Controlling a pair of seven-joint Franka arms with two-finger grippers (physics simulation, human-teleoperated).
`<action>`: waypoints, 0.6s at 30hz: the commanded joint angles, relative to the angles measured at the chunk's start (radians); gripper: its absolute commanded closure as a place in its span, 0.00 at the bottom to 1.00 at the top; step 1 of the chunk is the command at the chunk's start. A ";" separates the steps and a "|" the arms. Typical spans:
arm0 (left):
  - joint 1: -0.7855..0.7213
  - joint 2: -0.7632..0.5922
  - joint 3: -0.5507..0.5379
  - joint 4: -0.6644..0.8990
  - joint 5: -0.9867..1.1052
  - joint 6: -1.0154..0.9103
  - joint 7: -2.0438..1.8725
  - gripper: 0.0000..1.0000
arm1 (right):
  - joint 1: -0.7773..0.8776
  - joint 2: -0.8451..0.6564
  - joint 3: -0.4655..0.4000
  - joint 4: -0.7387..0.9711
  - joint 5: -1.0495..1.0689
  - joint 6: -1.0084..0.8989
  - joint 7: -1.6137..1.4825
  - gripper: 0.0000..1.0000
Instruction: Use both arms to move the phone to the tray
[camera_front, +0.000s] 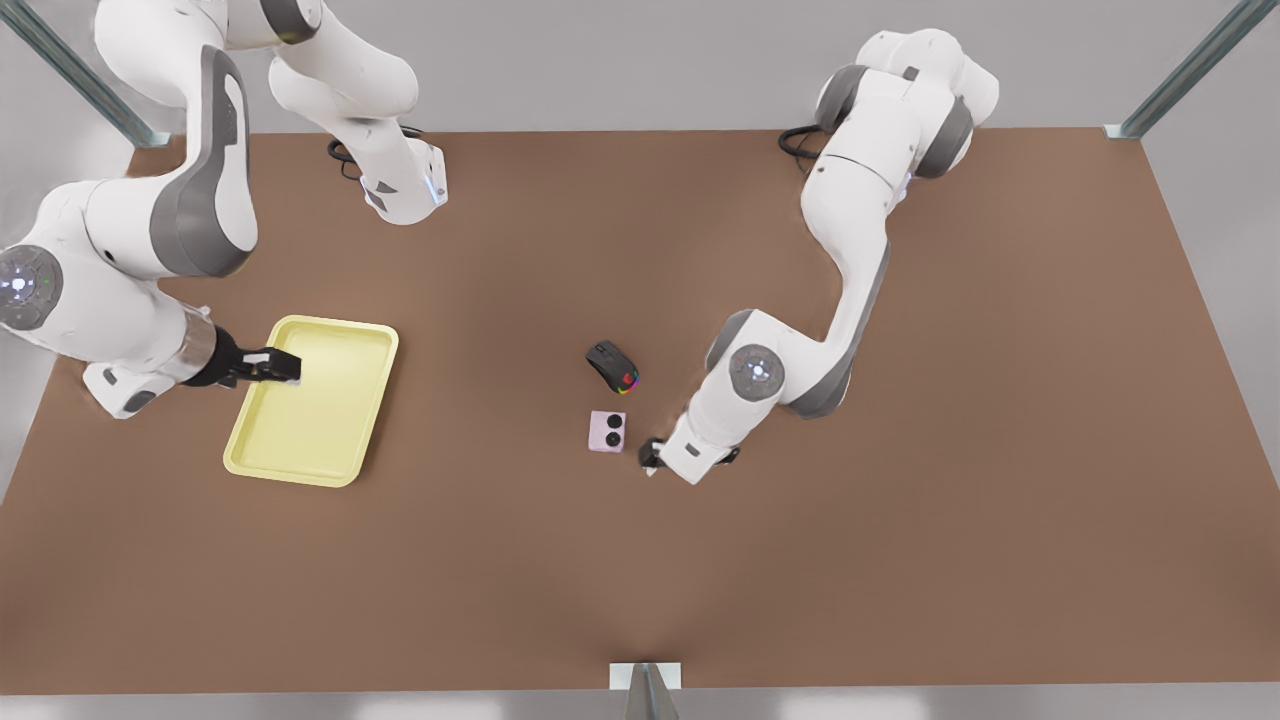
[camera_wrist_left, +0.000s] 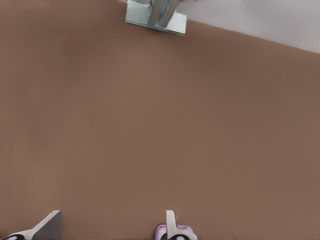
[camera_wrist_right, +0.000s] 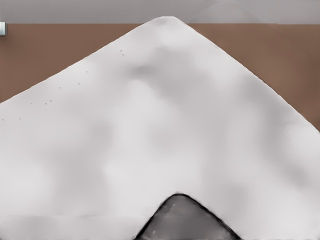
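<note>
Currently the phone (camera_front: 607, 431) lies flat on the bench (camera_front: 900, 520), just beside the open left tool (camera_front: 650, 462) toward the front view's left, while the right tool (camera_front: 283, 366), state unclear, waits over the tray (camera_front: 330, 440).

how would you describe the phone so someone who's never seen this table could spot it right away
On the brown table, look near the middle, between the yellow tray on the front view's left and the lower end of the arm on the front view's right, where the left gripper sits. The phone lies flat there, apart from the black mouse. It is the small, pale pink, nearly square thing with two black circles.
</note>
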 joint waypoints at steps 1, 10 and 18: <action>0.083 -0.074 0.042 -0.001 0.001 -0.449 0.164 0.00 | 0.104 0.001 0.004 -0.030 0.015 0.152 0.288 0.00; 0.096 -0.229 0.283 0.005 -0.077 -0.660 0.685 0.00 | 0.480 0.427 0.053 0.256 -0.150 0.356 0.946 0.00; 0.097 -0.215 0.283 0.000 -0.077 -0.620 0.688 0.00 | 0.542 0.615 0.074 0.262 -0.150 0.496 1.408 0.00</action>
